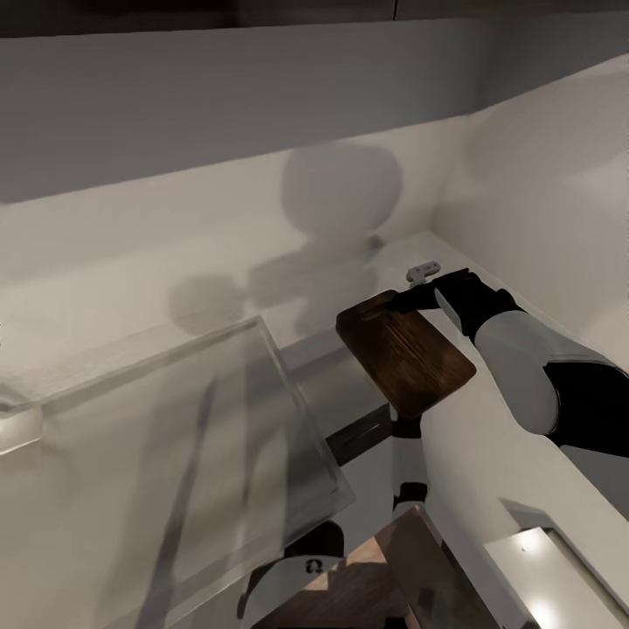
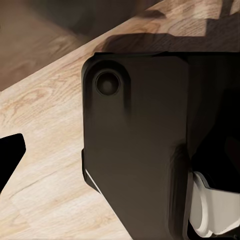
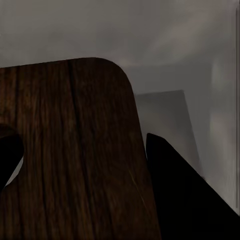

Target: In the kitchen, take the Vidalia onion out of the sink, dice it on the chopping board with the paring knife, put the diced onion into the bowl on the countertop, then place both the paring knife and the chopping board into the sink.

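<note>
Down low and closest, the robot's own dark base and a patch of wooden floor [image 1: 349, 603] show under the counter edge. The left gripper [image 2: 10, 155] hangs near the floor beside the robot's dark body; just one dark finger tip peeks in from the side of the left wrist view, so I cannot tell how far open it is, and nothing seems to be in it. A bit further up, the right arm reaches out over the white countertop [image 1: 463, 454]. The right gripper [image 1: 419, 299] has its fingers closed tight on one end of the chopping board [image 1: 404, 356], and the dark brown board is lifted up in the air, tilted, with nothing on top of it. I think the job is almost over, because moving the board comes last. What is left is to put the board down in the sink [image 1: 328, 376], which seems to be the gray dip just under and beside the board. I cannot see the onion, bowl or knife, so I cannot check those steps. A big see-through pane [image 1: 175, 437] sits close on the left, so the board should not swing that way. Farthest back, the wall corner [image 1: 432, 229] is close behind the hand, so there is little room there too.
</note>
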{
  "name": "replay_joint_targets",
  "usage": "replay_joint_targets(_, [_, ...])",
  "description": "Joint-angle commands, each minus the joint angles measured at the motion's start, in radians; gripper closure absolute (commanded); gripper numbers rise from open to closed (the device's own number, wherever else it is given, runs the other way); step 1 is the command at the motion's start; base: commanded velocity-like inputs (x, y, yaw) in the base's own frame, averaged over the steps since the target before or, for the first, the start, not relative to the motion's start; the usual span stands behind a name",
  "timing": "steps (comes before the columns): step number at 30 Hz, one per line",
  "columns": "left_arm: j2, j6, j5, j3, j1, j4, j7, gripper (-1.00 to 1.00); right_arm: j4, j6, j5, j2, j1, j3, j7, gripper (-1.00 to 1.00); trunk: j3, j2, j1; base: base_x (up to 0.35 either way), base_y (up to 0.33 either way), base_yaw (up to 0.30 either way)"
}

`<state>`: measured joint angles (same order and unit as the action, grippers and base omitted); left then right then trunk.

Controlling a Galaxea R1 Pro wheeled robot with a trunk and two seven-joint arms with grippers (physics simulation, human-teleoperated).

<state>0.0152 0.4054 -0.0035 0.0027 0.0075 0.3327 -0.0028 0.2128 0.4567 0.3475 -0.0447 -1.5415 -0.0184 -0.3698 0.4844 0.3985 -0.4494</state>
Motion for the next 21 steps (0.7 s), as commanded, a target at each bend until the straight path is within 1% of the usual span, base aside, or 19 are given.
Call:
replay_joint_targets(1, [0.000,0.001,-0.001,0.000,0.000,0.002,0.000,-1.00,0.002,0.005,0.004,-0.001,0.000,-0.002,-0.004,1.00,0.000,0.001,-0.001,0.000,0.000,0.000])
replay_joint_targets(17, [0.000,0.001,0.000,0.000,0.000,0.002,-0.002,-1.00,0.003,0.005,0.004,-0.002,0.000,-0.002,-0.004,1.00,-0.026,0.001,-0.001,0.000,0.000,0.000])
replay_joint_targets(21, [0.000,0.001,0.000,0.000,0.000,0.002,-0.002,-1.00,0.003,0.005,0.004,-0.001,0.000,-0.002,-0.004,1.00,-0.032,0.001,-0.001,-0.078,0.004,0.000])
